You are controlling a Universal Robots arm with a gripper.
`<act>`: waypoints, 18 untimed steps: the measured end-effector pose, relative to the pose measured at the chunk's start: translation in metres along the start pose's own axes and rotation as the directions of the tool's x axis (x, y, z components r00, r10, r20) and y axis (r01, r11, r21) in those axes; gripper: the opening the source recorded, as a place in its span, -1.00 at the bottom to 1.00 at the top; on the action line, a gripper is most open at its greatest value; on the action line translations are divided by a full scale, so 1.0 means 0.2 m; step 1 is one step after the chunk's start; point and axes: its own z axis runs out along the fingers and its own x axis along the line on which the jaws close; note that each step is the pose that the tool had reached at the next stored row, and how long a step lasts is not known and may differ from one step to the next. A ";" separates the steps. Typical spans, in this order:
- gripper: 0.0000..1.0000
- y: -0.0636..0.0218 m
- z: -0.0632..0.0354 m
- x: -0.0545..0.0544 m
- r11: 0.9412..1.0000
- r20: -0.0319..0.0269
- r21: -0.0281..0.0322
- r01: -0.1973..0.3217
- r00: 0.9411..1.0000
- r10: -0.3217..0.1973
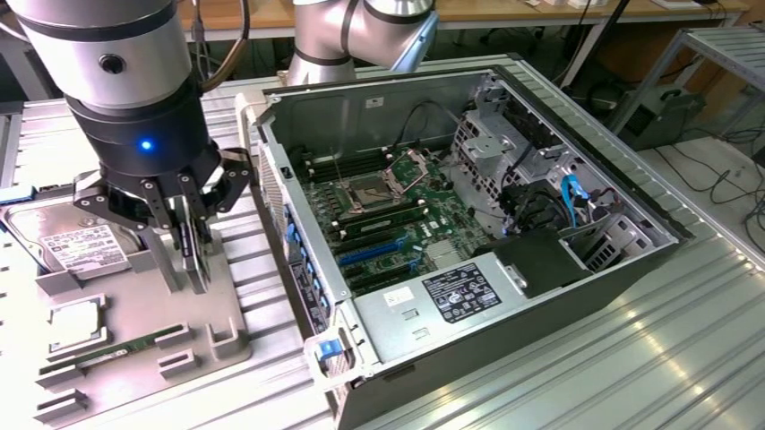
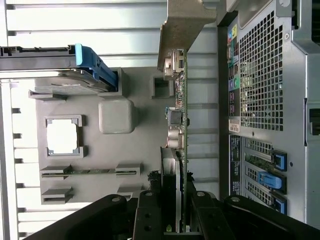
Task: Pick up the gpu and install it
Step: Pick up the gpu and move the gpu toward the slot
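The pincer [image 1: 177, 235] hangs low over the gray holder tray [image 1: 132, 322], and from where I stand it looks clamped on the gpu [image 1: 195, 264]. The card stands on edge between the jaws. In the wrist view the black fingers [image 2: 150, 215] press on both faces of the board [image 2: 183, 125], and the silver bracket [image 2: 182, 25] sticks out at the far end.

The card sits at the edge of the tray nearest the open computer case [image 1: 538, 358], which stands just beside the tray. I cannot tell whether its lower edge is touching the tray or has come clear of it. Elsewhere on the tray lie a hard drive [image 1: 72, 246], a square processor [image 1: 74, 315] and a narrow green memory stick [image 1: 114, 351].

I'd judge the card to be light and stiff, but delicate. Small parts and connectors stud one face, so the grip belongs on the bare flat of the board, not on those. With the hold near one end, the long thin card could swing or slip if it bumps anything.
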 end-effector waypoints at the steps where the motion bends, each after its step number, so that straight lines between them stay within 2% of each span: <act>1: -0.44 0.000 -0.004 0.00 1.000 0.000 0.000 0.000 1.000 0.000; 18: -0.44 0.003 -0.090 0.00 1.000 0.000 0.000 0.000 1.000 0.000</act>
